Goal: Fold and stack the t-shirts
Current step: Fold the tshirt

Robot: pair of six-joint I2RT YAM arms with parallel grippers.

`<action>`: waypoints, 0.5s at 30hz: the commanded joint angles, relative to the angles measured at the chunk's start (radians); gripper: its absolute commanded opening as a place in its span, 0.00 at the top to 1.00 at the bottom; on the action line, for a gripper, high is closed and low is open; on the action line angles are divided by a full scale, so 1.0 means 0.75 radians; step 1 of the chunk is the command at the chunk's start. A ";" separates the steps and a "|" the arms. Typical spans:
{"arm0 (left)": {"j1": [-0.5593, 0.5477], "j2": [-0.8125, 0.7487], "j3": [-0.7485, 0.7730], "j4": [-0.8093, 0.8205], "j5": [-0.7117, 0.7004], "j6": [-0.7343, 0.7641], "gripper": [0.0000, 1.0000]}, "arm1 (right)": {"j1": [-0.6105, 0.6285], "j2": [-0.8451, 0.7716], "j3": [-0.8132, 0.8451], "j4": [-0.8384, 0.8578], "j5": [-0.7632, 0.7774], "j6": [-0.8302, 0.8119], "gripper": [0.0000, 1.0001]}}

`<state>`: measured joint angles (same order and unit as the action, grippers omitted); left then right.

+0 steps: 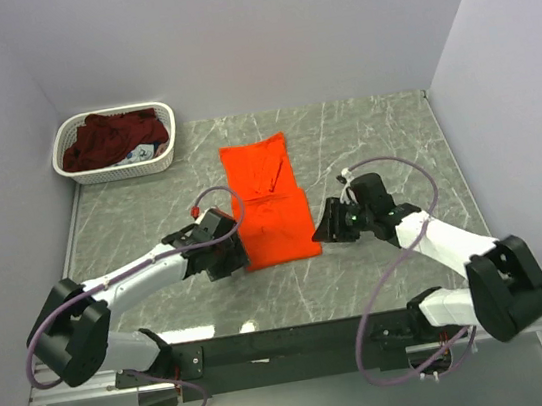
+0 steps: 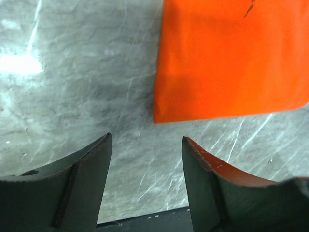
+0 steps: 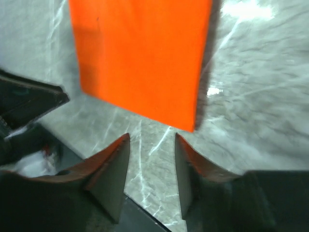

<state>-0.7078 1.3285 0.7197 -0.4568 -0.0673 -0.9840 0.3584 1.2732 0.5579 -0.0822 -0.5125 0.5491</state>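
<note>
Dark fingers of the left gripper [image 2: 147,140] fill the lower edge of the left wrist view. They are spread apart, with bare marble-patterned table [image 2: 72,87] visible in the gap. Nothing is held. The near left corner of the orange t-shirt [image 2: 231,63] lies just beyond the fingertips, clear of them.

In the right wrist view, the right gripper [image 3: 152,137] also has its jaws parted, with only table surface between them. It holds nothing. The near right corner of the orange t-shirt lies just ahead of the fingertips without touching them.

Top view, arrangement:

1. A black mounting bar [image 1: 291,342] at the near edge carries both arm bases. Purple cables [image 1: 386,161] loop along each arm.
2. The orange t-shirt lies flat at the centre of the table, folded into a narrow rectangle with its long side running away from the arms. A fold edge crosses it about halfway. The near half sits slightly offset to the right of the far half.
3. The left gripper sits just beside the shirt's near left edge, and the right gripper just beside its near right edge. Both arms are low over the table.
4. The maroon t-shirt [image 1: 106,140] lies crumpled in a white lattice basket [image 1: 171,126] at the far left corner, well apart from the orange one.
</note>
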 commanded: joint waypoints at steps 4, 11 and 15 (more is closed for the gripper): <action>-0.024 0.108 0.159 -0.064 -0.086 -0.011 0.35 | 0.270 -0.161 0.174 -0.498 0.673 0.055 0.43; -0.056 0.255 0.237 -0.088 -0.102 0.001 0.44 | 0.406 -0.082 0.228 -0.584 0.841 0.139 0.40; -0.081 0.319 0.270 -0.129 -0.131 0.003 0.45 | 0.438 -0.053 0.230 -0.561 0.845 0.160 0.40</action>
<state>-0.7544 1.5501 0.8803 -0.5175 -0.1303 -0.9886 0.6662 1.2240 0.6922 -0.4885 0.0505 0.6388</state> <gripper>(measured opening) 0.549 0.598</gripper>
